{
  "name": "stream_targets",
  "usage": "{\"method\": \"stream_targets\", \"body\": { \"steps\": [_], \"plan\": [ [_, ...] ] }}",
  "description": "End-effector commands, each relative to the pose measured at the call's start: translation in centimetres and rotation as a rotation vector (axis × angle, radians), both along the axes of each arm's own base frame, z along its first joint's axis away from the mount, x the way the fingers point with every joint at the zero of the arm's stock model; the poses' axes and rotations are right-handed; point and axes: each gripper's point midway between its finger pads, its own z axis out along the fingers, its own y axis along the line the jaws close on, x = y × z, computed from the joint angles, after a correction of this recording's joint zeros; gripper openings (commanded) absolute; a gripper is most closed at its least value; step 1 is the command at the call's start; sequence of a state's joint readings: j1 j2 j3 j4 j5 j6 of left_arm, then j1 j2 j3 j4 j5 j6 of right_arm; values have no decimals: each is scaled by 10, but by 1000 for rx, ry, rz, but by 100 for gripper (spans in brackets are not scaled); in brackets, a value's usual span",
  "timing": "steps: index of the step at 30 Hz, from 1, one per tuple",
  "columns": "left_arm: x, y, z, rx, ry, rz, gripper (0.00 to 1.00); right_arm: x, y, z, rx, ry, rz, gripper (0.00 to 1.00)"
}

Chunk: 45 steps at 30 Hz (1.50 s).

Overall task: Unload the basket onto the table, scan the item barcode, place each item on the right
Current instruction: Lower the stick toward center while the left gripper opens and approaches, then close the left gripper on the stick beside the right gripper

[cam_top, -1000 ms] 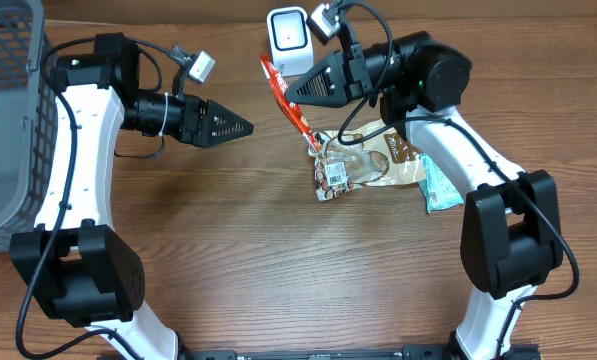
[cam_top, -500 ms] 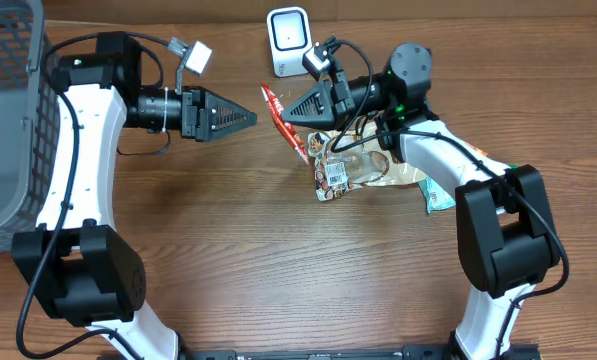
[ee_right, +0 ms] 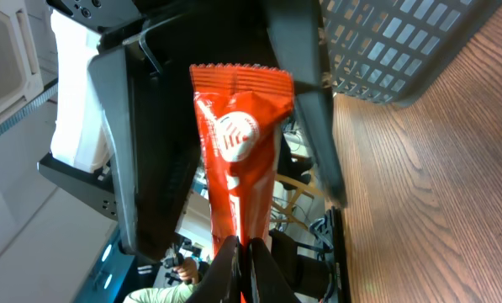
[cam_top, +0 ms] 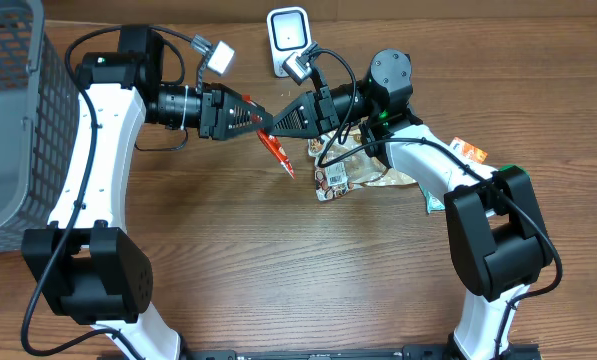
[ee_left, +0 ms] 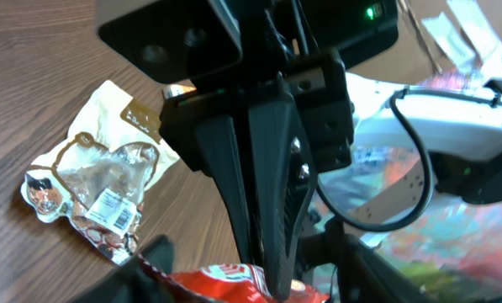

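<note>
The item, a red snack packet (cam_top: pixel 281 155), hangs in the air between the two arms, in front of the white scanner (cam_top: pixel 290 38). My right gripper (cam_top: pixel 270 127) is shut on it: the right wrist view has the fingertips (ee_right: pixel 244 252) pinching the packet (ee_right: pixel 238 143) near its middle. My left gripper (cam_top: pixel 261 120) meets it head-on. Its jaws straddle the packet (ee_left: pixel 234 282) closely, and a thin gap shows at the right finger (ee_left: pixel 364 273). No barcode shows on the packet.
A clear-fronted snack bag (cam_top: pixel 343 170) lies on the wooden table under the right arm, with a green packet (cam_top: pixel 434 194) and an orange one (cam_top: pixel 469 150) beside it. A grey mesh basket (cam_top: pixel 8 120) stands at the far left.
Both arms have swung inward and their tips now meet. The right gripper carried the packet down and left. The left jaws have narrowed around it.
</note>
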<state>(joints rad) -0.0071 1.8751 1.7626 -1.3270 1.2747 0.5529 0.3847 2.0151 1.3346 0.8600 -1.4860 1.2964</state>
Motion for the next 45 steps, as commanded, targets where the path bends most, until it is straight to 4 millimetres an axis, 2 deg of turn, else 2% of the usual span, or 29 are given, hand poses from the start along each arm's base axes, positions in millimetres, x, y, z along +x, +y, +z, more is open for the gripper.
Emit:
{"method": "stream_targets", "body": {
  "steps": [1,4,6,10,15,16,17,22,25,28,31,32,35,37,39,40,42,45],
  "plan": [
    [1,-1,8,-23,-14,-3,37,2,-2,0,8,-23,-6,4],
    [2,-1,8,-22,-20,-3,20,2,-2,0,10,-26,-10,4],
    [3,-1,6,-11,-26,-1,4,2,-2,0,10,-27,-10,7],
    [5,1,1,21,-29,5,4,2,-2,0,17,-50,-10,22],
    [6,4,-8,72,-26,14,4,6,-8,0,17,-54,-19,67],
    [7,4,-9,80,-24,17,4,7,-10,0,20,-68,-19,97],
    [7,5,-10,83,-21,20,5,8,-12,-1,22,-80,-18,100],
    [25,10,-17,134,62,114,4,14,-18,-17,1,-46,-30,100],
    [45,17,-24,188,135,229,5,18,-17,-38,-31,2,-62,100],
    [64,30,-37,266,246,393,4,24,-13,-77,-138,58,-161,100],
    [70,44,-53,351,363,530,4,25,-13,-124,-332,90,-268,100],
    [69,53,-65,412,450,624,4,23,-15,-146,-442,98,-311,100],
    [65,80,-88,550,610,851,4,17,-16,-175,-606,120,-365,100],
    [51,106,-104,681,720,1028,4,5,-9,-179,-632,131,-338,100],
    [37,120,-111,758,796,1127,4,-3,-2,-180,-637,131,-314,100],
    [29,126,-114,790,839,1169,4,-8,2,-180,-642,130,-302,97],
    [15,131,-117,829,912,1217,8,-14,8,-182,-650,111,-284,86],
    [-2,134,-119,877,985,1231,11,-20,17,-188,-686,77,-284,79]
  ]
}}
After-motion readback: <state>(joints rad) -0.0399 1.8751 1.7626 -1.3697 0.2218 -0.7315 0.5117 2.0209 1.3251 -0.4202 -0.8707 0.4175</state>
